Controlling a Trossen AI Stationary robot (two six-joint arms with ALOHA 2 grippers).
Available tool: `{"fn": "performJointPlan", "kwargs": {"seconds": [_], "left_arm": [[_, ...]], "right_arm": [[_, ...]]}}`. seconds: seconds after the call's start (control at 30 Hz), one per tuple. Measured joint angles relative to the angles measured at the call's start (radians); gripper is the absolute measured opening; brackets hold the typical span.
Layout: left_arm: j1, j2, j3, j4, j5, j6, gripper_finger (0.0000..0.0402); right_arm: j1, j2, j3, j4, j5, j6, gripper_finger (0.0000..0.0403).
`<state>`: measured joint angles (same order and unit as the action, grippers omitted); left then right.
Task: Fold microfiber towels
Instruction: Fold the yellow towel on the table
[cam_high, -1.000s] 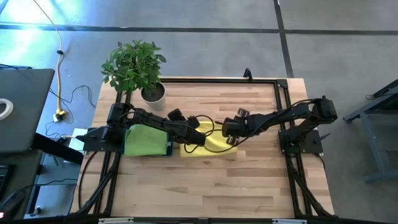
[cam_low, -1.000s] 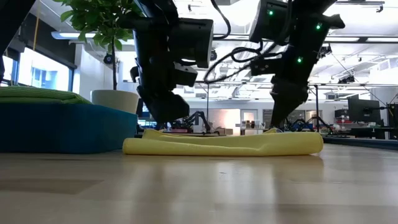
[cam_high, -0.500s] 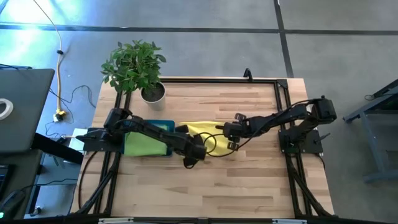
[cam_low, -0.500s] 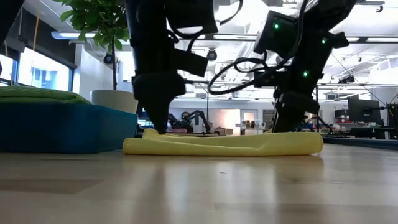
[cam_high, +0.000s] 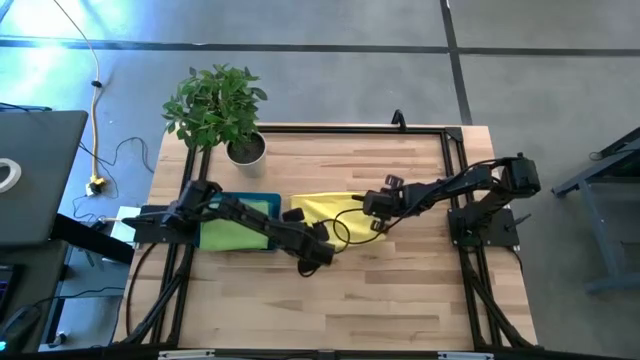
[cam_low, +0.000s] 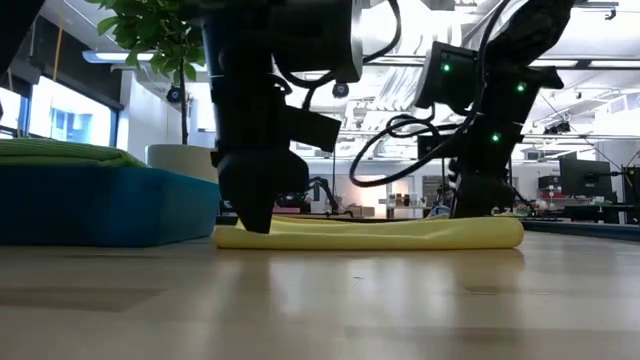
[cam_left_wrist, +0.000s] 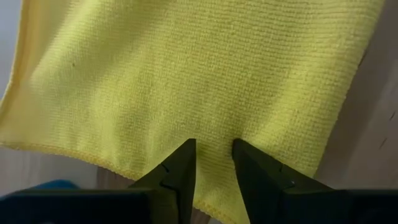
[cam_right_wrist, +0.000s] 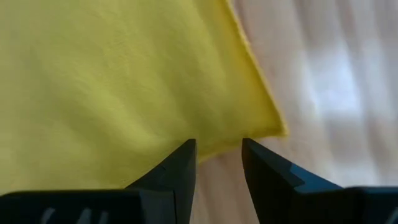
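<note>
The left arm is being stretched low across the bench from its base at the left edge, its left claw being pointed down at the yellow towel, the two fingers being kept slightly apart with cloth showing between them; whether a fold is being pinched cannot be told. The right arm is being reached in from the right, its right claw being held at the towel's corner, fingers parted.
</note>
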<state>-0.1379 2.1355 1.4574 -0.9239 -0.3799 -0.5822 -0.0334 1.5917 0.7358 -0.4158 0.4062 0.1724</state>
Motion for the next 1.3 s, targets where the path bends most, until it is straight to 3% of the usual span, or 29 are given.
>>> {"fn": "performJointPlan", "kwargs": {"seconds": [0.23, 0.4, 0.6, 0.8, 1.3], "left_arm": [[-0.031, 0.014, 0.009, -0.006, 0.027, -0.043, 0.0091], [-0.058, 0.015, 0.050, 0.011, 0.105, -0.043, 0.0084], [-0.069, 0.020, 0.080, 0.012, 0.129, -0.035, 0.0077], [-0.071, 0.020, 0.081, 0.016, 0.122, -0.035, 0.0076], [-0.081, 0.020, 0.081, 0.012, 0.130, -0.041, 0.0076]], "right_arm": [[0.000, 0.000, 0.001, -0.062, 0.199, -0.049, 0.0122], [0.006, -0.013, 0.005, -0.073, 0.219, -0.035, 0.0122], [0.054, -0.066, 0.050, -0.089, 0.098, 0.069, 0.0122], [0.101, -0.074, 0.023, 0.132, -0.123, 0.103, 0.0122], [0.012, -0.003, 0.000, 0.208, -0.159, 0.081, 0.0122]]}}
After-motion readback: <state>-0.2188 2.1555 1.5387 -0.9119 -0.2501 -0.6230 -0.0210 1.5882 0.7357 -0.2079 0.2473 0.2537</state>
